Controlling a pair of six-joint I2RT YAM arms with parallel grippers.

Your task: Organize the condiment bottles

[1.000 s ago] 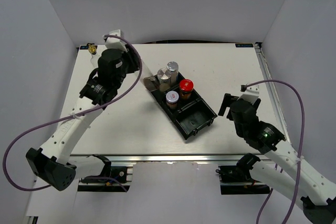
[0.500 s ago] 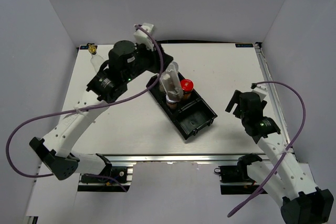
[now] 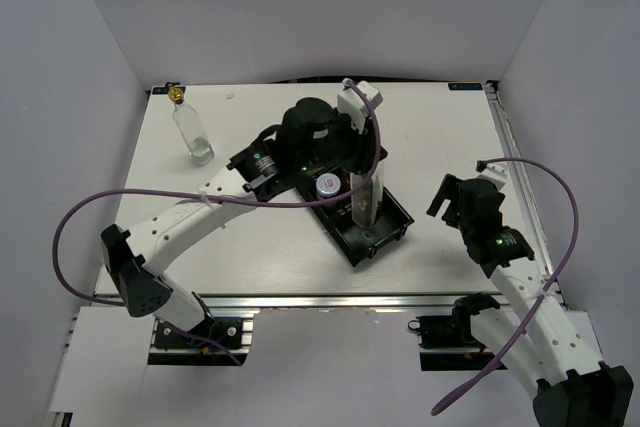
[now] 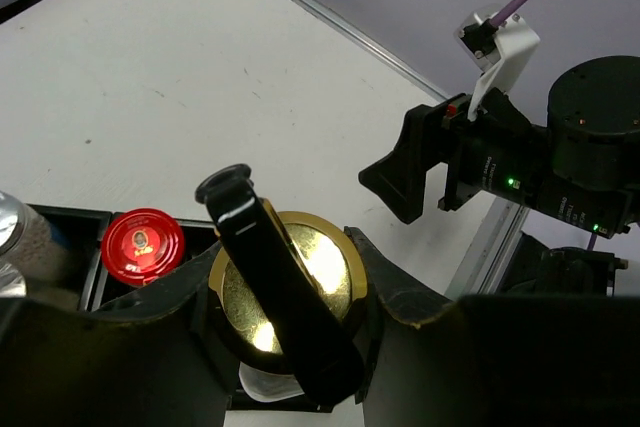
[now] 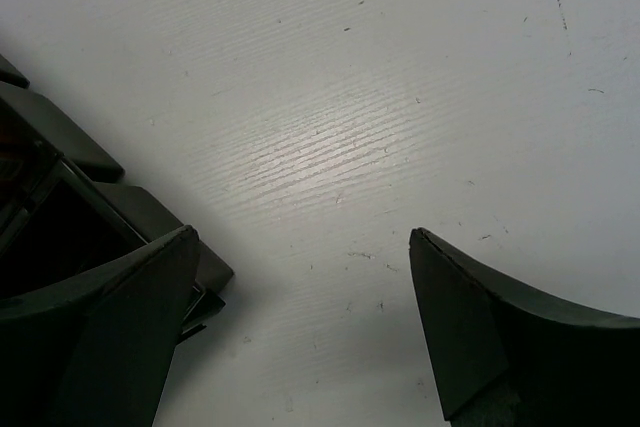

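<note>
Left gripper clamps a tall bottle; whether its base touches the tray is unclear. Right gripper gapes, empty.

A robotics lab cell was seen. A white table was closed in on three sides by plain grey walls. A left arm and a right arm were bolted to an aluminium rail at its near edge, and purple cables were looped loosely beside them.
</note>
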